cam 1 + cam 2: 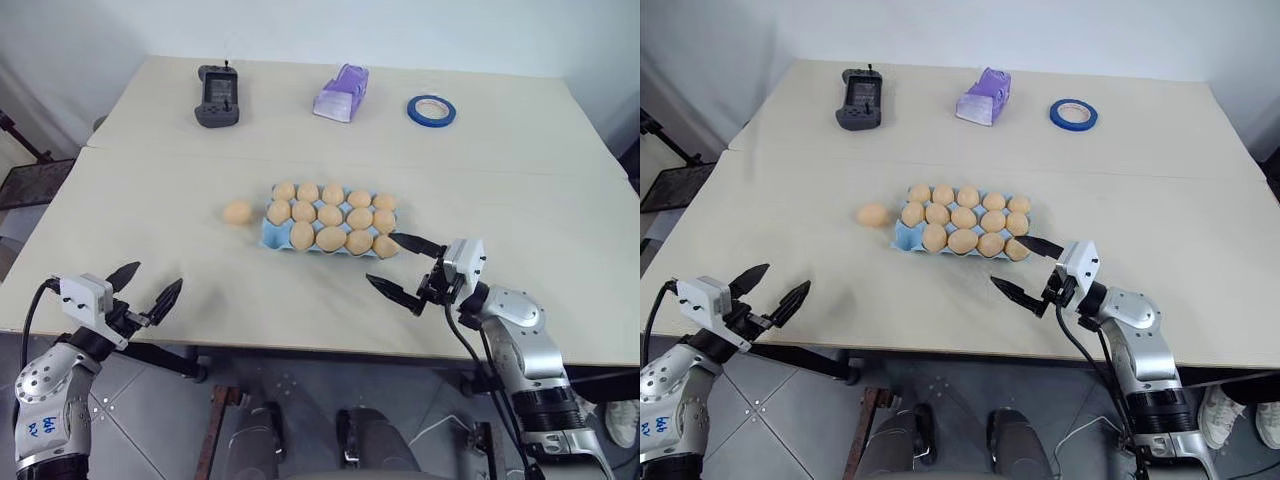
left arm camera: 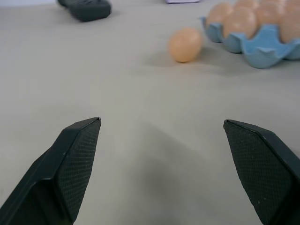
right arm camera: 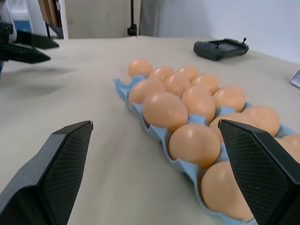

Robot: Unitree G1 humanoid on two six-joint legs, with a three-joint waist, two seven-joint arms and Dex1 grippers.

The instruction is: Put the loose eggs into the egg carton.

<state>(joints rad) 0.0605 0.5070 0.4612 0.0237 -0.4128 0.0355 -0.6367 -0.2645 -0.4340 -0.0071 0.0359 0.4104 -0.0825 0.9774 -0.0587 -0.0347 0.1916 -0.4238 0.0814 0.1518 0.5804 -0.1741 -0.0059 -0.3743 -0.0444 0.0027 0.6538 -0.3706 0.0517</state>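
Note:
One loose egg (image 1: 238, 212), pale tan-orange, lies on the table just left of the egg carton (image 1: 270, 238). The light blue carton holds several eggs, and the cup at its near left corner looks empty. My left gripper (image 1: 157, 277) hovers open and empty near the table's front left edge, well short of the loose egg (image 2: 185, 44). At the carton's near right corner my right gripper (image 1: 381, 259) is open with nothing in it. Its upper fingertip is close to the corner egg, and the carton (image 3: 138, 111) lies straight ahead of it.
Along the far side of the table sit a black handheld controller (image 1: 217, 97), a purple ridged object (image 1: 342, 93) and a roll of blue tape (image 1: 431, 110). A seam crosses the tabletop behind the carton. Off the table's left edge stands a black mesh object (image 1: 30, 182).

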